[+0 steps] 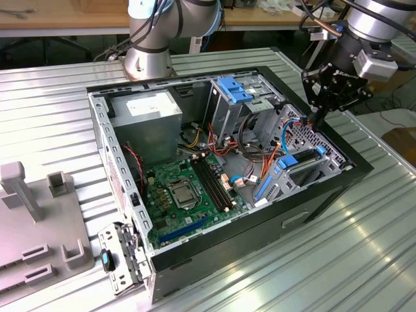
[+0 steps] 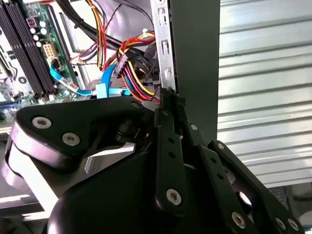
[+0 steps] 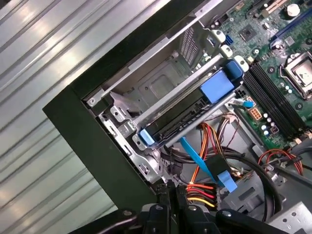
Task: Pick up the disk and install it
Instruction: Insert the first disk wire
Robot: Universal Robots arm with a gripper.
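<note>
On the near part of the ribbed metal table [image 1: 312, 260], toward the exterior view's left, a grey fixture [image 1: 39, 221] with upright posts stands beside an open computer case [image 1: 260, 234] lying on its side. A metal bracket [image 1: 120, 260] with a small blue clip juts from the case's nearest corner.

Inside the case, the green motherboard [image 1: 182, 192] covers the floor. Past it, toward the exterior view's right, the disk [image 3: 180, 117] sits in a metal bay against the case's wall. It stands on edge, its dark body held between blue rails, and a broad blue tab [image 3: 219, 85] shows at the end facing the motherboard. A flat blue cable [image 3: 195, 156] runs down from the bay, and a bundle of red, yellow and black wires [image 3: 200, 195] runs to the fingertips.

The gripper [image 1: 318, 119] hangs over that same wall of the case, a little farther back than the disk and apart from it. In both wrist views its black fingers [image 2: 165, 126] are closed on the end of the wire bundle, and their tips are close to the inner edge of the wall.

Farther back, the grey power supply [image 1: 146, 110] fills the far corner at the exterior view's left. Beside it stands the metal cage [image 1: 237, 91] with light-blue latches. Behind the case, at the table's far edge, rises the arm's base [image 1: 148, 58].
</note>
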